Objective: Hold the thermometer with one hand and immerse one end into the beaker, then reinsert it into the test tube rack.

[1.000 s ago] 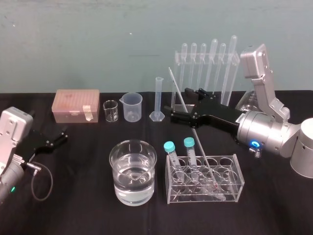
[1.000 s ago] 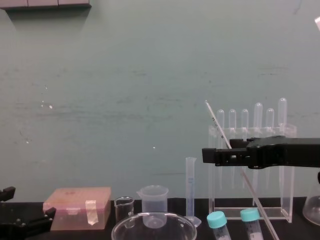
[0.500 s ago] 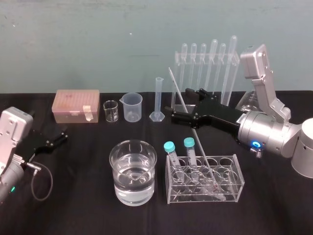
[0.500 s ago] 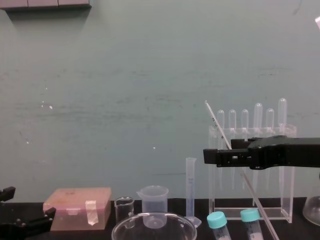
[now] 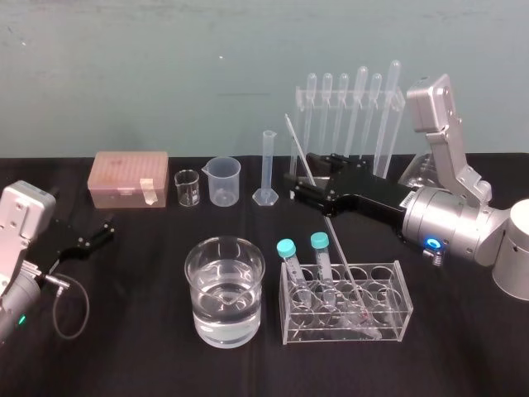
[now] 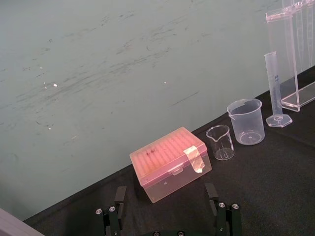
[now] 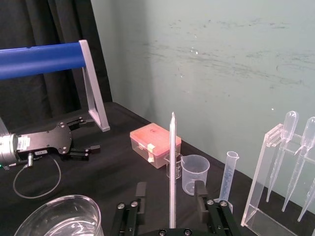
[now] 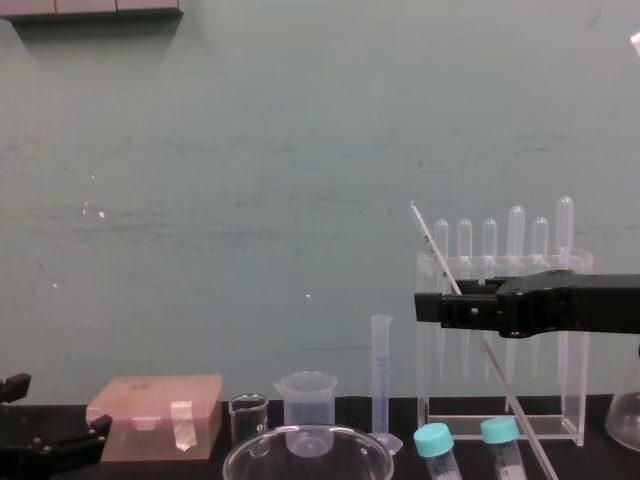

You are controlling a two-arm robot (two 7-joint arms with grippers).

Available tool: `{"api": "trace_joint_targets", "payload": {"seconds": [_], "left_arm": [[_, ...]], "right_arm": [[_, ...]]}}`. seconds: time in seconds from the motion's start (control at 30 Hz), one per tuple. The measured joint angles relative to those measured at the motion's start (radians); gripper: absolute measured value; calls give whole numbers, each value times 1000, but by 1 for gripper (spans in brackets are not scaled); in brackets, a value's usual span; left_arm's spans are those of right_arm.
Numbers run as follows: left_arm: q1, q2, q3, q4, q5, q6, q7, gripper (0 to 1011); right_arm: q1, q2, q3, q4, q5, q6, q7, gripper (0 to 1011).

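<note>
The task is only at its beginning. The thermometer [image 5: 297, 145] is not lifted yet. It leans across the centre right of the head view. Its lower end rests in the low clear holder [image 5: 393, 308] that carries two blue-capped tubes, and its top points to the upper left, beside the test tube rack [image 5: 351, 99]. The right gripper [image 5: 306, 172] reaches in from the right side of the frame and has the rod between its fingers. In the right wrist view the jaws stand apart, with the rod in the gap and free space on both sides, so nothing is gripped yet. The left gripper [image 5: 91, 234] rests at the left edge, its jaws wide apart and empty. The beaker [image 5: 225, 302], with water in it, stands at the lower centre, untouched.

It remains to close on the rod, lift it out, dip one end in the beaker and put it into the rack.

Compared with one second ago, the nearer finger of the right gripper sits a little higher in the head view, so the gap looks narrower. In the chest view its black tip has shifted slightly to the right. Probably the jaws are closing. The thermometer and the vessels have not moved.
</note>
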Motion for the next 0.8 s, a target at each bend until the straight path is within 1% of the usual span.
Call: {"api": "trace_joint_targets", "payload": {"seconds": [0.03, 0.1, 0.13, 0.17, 0.2, 0.27, 0.3, 0.33, 0.37, 0.4, 0.47, 0.53, 0.63, 0.8], "left_arm": [[0, 0, 0, 0, 0, 0, 0, 1008], [0, 0, 0, 0, 0, 0, 0, 1008], [0, 0, 0, 0, 0, 0, 0, 1008], [0, 0, 0, 0, 0, 0, 0, 1008], [0, 0, 0, 0, 0, 0, 0, 1008], [0, 0, 0, 0, 0, 0, 0, 1008], [0, 0, 0, 0, 0, 0, 0, 1008], [0, 0, 0, 0, 0, 0, 0, 1008], [0, 0, 0, 0, 0, 0, 0, 1008], [0, 0, 0, 0, 0, 0, 0, 1008], [0, 0, 0, 0, 0, 0, 0, 1008], [0, 0, 0, 0, 0, 0, 0, 1008], [0, 0, 0, 0, 0, 0, 0, 1008], [0, 0, 0, 0, 0, 0, 0, 1008]], "right_arm": [[0, 0, 0, 0, 0, 0, 0, 633], [0, 0, 0, 0, 0, 0, 0, 553], [0, 0, 0, 0, 0, 0, 0, 536], [0, 0, 0, 1, 0, 0, 0, 477], [0, 0, 0, 1, 0, 0, 0, 447], [0, 0, 0, 1, 1, 0, 1, 390], [1, 0, 0, 1, 1, 0, 1, 390], [1, 0, 0, 1, 1, 0, 1, 330], [0, 0, 0, 1, 1, 0, 1, 303], [1, 0, 0, 1, 1, 0, 1, 243], [1, 0, 0, 1, 1, 0, 1, 205], [1, 0, 0, 1, 1, 0, 1, 136], [0, 0, 0, 1, 1, 0, 1, 59], [1, 0, 0, 1, 1, 0, 1, 56]]}}
